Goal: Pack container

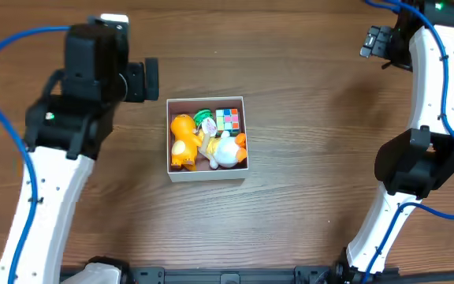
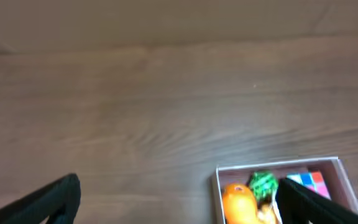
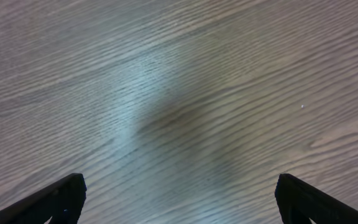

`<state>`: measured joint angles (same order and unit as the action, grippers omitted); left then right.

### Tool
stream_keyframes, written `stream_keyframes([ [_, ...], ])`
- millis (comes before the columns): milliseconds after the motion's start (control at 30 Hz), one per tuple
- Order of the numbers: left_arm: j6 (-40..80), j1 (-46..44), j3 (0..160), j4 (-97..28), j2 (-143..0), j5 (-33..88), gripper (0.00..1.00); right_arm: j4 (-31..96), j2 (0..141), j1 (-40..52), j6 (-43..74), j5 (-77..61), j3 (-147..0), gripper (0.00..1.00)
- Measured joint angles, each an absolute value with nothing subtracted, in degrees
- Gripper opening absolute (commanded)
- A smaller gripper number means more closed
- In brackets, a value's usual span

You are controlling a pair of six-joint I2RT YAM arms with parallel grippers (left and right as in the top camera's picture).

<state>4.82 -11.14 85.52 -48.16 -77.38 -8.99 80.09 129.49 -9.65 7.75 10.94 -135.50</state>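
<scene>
The container [image 1: 208,176] is a square white-walled box at the table's middle. It holds an orange toy [image 1: 183,140], a green toy [image 1: 203,117], a colourful cube [image 1: 228,120] and a white toy [image 1: 225,151]. My left gripper [image 1: 150,80] is open and empty, to the left of and behind the box. In the left wrist view [image 2: 179,199] the box corner [image 2: 216,180] shows with the orange toy [image 2: 238,202], the green toy [image 2: 263,184] and the cube [image 2: 312,179]. My right gripper [image 1: 378,43] is open and empty at the far right; its wrist view [image 3: 179,199] shows only bare wood.
The wooden table [image 1: 306,142] runs around the box. Blue cables [image 1: 6,43] hang along both arms. The right arm's base [image 1: 304,273] stands at the right side.
</scene>
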Motion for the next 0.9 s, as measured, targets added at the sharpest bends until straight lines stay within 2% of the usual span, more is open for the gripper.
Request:
stream_keyframes([
  [100, 3.01, -11.14, 81.1, -43.53, -75.31, -7.38, 1.0, 80.09, 129.49, -9.65, 7.75, 10.96, -135.5, 1.0],
  [267, -4.49, -8.99, 76.9, -40.62, -63.48, -3.03, 1.0, 80.12, 129.49, -9.65, 7.68, 10.92, -135.5, 1.0],
  [400, -9.1, 3.79, 67.07, -39.35, -54.26, 5.06, 1.0, 80.07, 129.49, -9.67, 7.7, 10.92, -135.5, 1.0],
  [467, -9.32, 6.9, 62.83, -39.24, -49.06, 7.6, 1.0, 80.07, 129.49, -9.67, 7.73, 10.94, -135.5, 1.0],
  [633, -5.76, 7.51, 50.19, -34.87, -31.97, 9.32, 1.0, 80.05, 129.49, -9.65, 7.73, 10.92, -135.5, 1.0],
  [733, 0.12, 7.01, 37.41, -28.32, -22.96, 4.67, 1.0, 80.09, 129.49, -9.65, 7.7, 10.94, -135.5, 1.0],
  [900, 3.09, 2.26, 24.25, -20.27, -15.25, 1.32, 1.0, 80.12, 129.49, -9.65, 7.73, 10.94, -135.5, 1.0],
])
